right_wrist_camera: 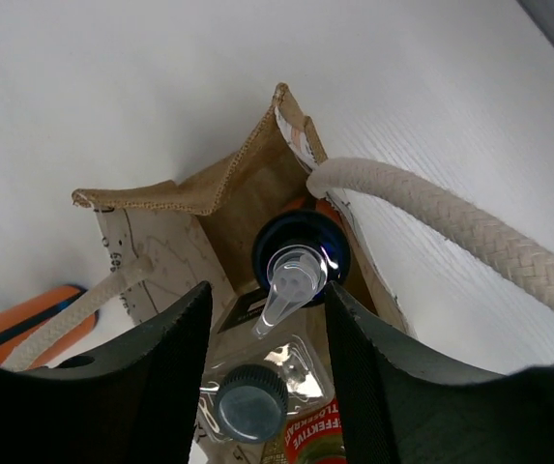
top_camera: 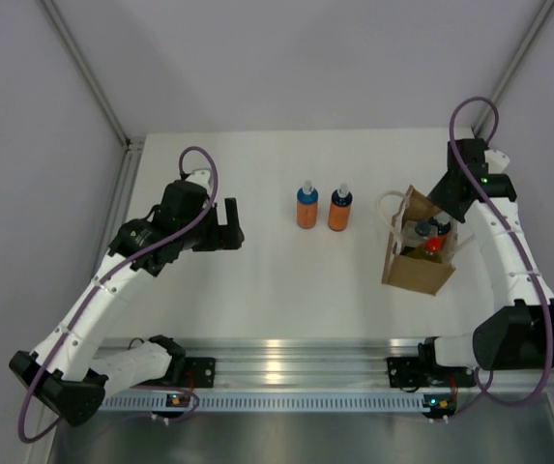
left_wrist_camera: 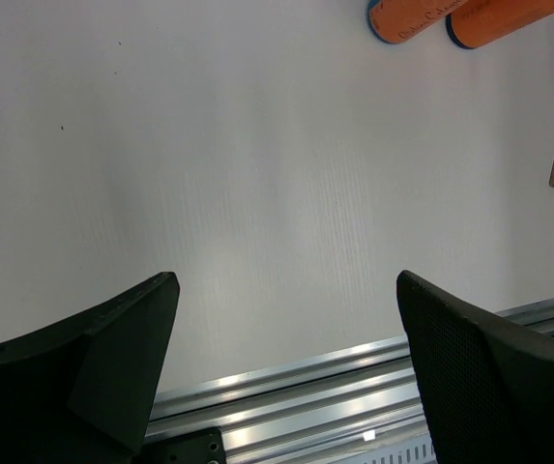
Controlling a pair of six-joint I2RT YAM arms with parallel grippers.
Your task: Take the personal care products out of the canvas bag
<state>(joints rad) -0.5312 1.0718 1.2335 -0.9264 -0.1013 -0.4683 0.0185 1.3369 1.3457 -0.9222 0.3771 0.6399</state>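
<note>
Right wrist: bag point(right_wrist_camera: 220, 198) half hides bottles point(right_wrist_camera: 292, 277).

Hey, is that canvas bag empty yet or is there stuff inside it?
Not empty. Inside the canvas bag you can see a spray-top bottle, a clear dark-capped bottle and a red-capped bottle.

light: bright, even overhead | shadows: soft, faint | glare: front rail point(top_camera: 277, 350)
</note>
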